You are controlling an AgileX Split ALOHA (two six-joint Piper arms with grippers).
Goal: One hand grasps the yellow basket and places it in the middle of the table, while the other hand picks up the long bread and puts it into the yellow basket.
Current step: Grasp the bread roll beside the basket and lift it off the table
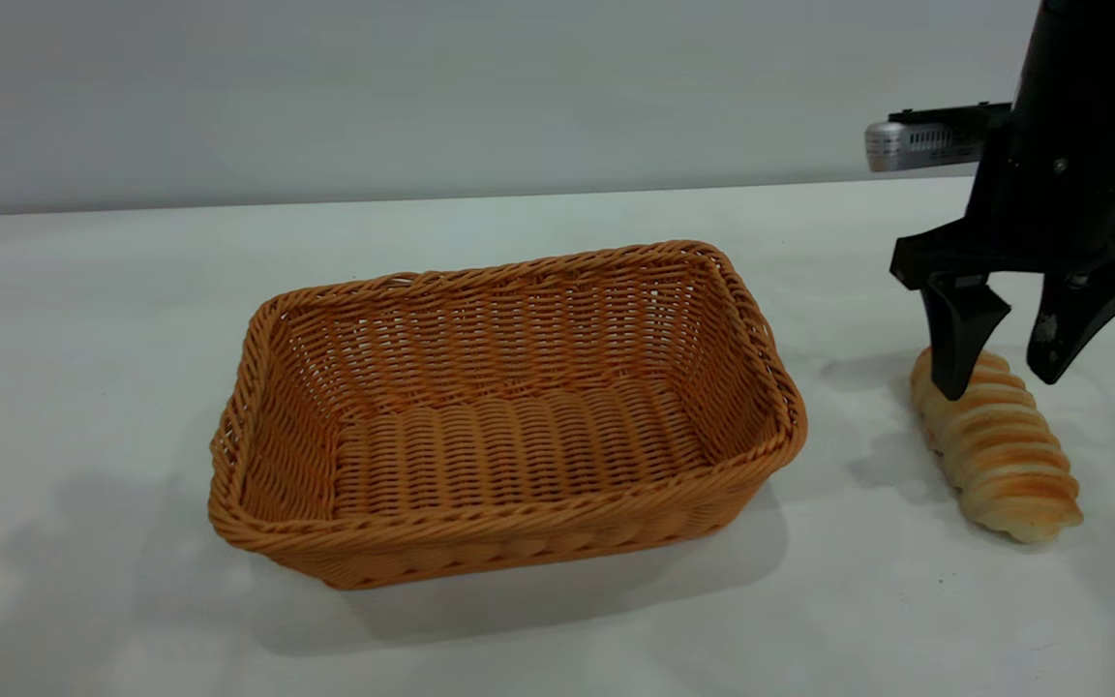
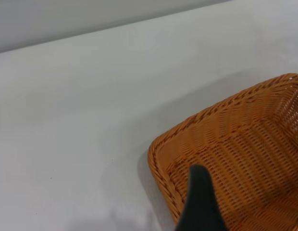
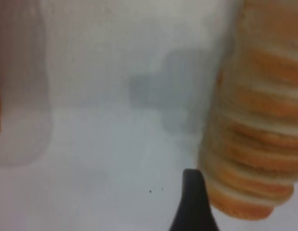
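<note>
The yellow basket (image 1: 509,276) stands empty on the white table (image 1: 83,339), near its middle. The long bread (image 1: 1003,455) lies on the table to the basket's right, clear of it. My right gripper (image 1: 1001,387) is open and points down over the bread's far end, one jaw on each side of it, still above the loaf. In the right wrist view one finger (image 3: 193,202) stands close to the bread (image 3: 254,125). A black part of my left gripper (image 2: 201,204) hangs above a corner of the basket (image 2: 235,144). The left arm is out of the exterior view.
A grey camera box (image 1: 916,143) sticks out from the right arm above the table's back edge. Bare tabletop lies to the left of the basket and in front of it. A plain wall closes the far side.
</note>
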